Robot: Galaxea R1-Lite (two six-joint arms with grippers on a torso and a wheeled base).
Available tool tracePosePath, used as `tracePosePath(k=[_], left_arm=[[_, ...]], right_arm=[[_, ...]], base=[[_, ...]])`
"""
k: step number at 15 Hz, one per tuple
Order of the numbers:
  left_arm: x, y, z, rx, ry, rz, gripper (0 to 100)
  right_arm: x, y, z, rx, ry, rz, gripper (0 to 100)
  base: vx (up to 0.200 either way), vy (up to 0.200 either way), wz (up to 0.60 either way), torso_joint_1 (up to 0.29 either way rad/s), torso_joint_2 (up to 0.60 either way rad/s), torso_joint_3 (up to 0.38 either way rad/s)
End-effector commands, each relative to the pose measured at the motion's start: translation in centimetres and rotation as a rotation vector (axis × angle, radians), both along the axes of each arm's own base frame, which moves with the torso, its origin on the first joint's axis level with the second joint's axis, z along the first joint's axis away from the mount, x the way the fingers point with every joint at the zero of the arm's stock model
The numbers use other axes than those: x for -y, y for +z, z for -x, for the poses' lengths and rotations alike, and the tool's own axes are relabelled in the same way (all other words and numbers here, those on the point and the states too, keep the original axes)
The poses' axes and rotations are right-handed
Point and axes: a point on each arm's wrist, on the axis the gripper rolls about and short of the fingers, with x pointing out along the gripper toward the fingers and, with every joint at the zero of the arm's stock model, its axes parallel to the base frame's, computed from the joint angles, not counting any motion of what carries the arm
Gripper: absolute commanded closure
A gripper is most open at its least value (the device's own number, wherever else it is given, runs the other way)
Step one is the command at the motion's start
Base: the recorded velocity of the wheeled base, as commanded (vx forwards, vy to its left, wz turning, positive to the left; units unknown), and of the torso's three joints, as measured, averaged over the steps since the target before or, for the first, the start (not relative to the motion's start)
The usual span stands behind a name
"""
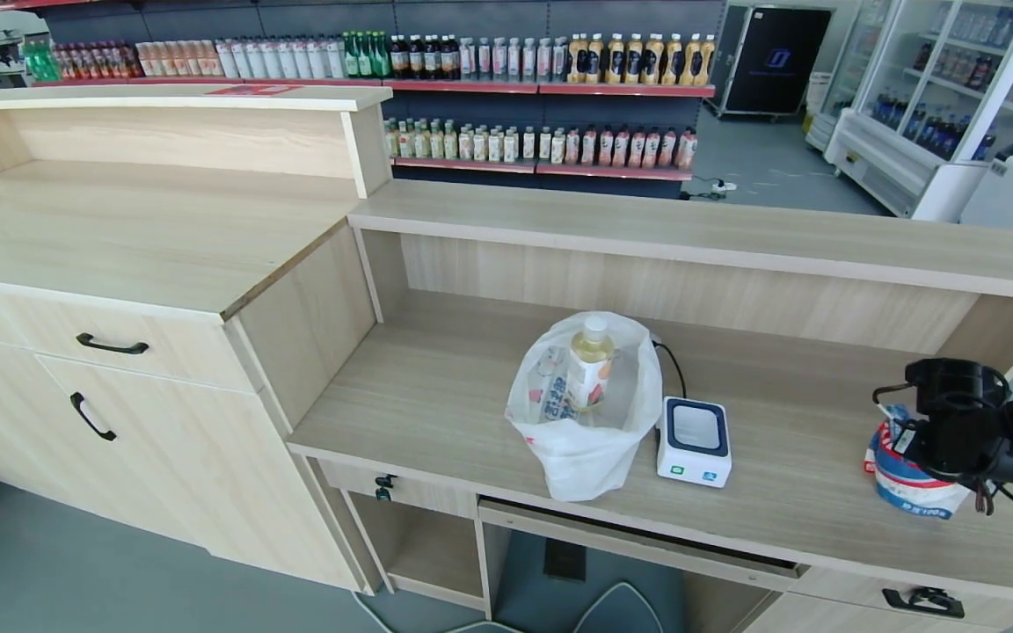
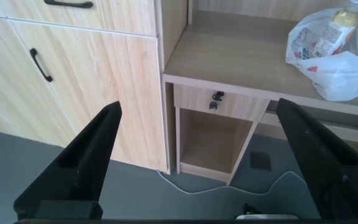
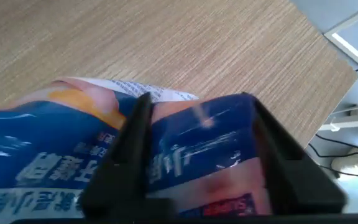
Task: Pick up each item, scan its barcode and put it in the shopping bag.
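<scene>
A white shopping bag (image 1: 584,422) stands open on the wooden counter (image 1: 436,387), with a yellow drink bottle (image 1: 593,360) and another pack inside. Just right of it lies a white barcode scanner (image 1: 694,440). At the counter's right end sits a blue-and-white packet (image 1: 915,488), and my right gripper (image 3: 197,106) is closing on this packet (image 3: 191,155), one finger on each side. My left gripper (image 2: 197,109) hangs open and empty above counter height, facing the cabinet front; the bag (image 2: 334,59) shows beyond it.
A taller cabinet (image 1: 120,237) with drawers and black handles stands to the left of the counter. A raised shelf (image 1: 700,229) runs along the counter's back. Drink shelves and fridges line the room behind.
</scene>
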Motion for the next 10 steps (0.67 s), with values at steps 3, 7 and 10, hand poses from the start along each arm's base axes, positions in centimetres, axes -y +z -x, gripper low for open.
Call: tracePosePath(k=[3, 7, 10], left_arm=[[0.0, 0.0, 0.0, 0.000, 0.000, 0.000, 0], [0.0, 0.0, 0.0, 0.000, 0.000, 0.000, 0], [0.0, 0.0, 0.0, 0.000, 0.000, 0.000, 0]], right_arm=[[-1.1, -1.6, 0.3, -0.040, 0.027, -0.009, 100], [-1.7, -0.6, 0.3, -0.020, 0.054, 0.012, 100], [-3.2, 4.0, 1.2, 0.035, 0.139, 0.105, 100]], base=[[0.000, 0.000, 0.00, 0.000, 0.00, 0.000], [0.000, 0.000, 0.00, 0.000, 0.00, 0.000], [0.000, 0.000, 0.00, 0.000, 0.00, 0.000]])
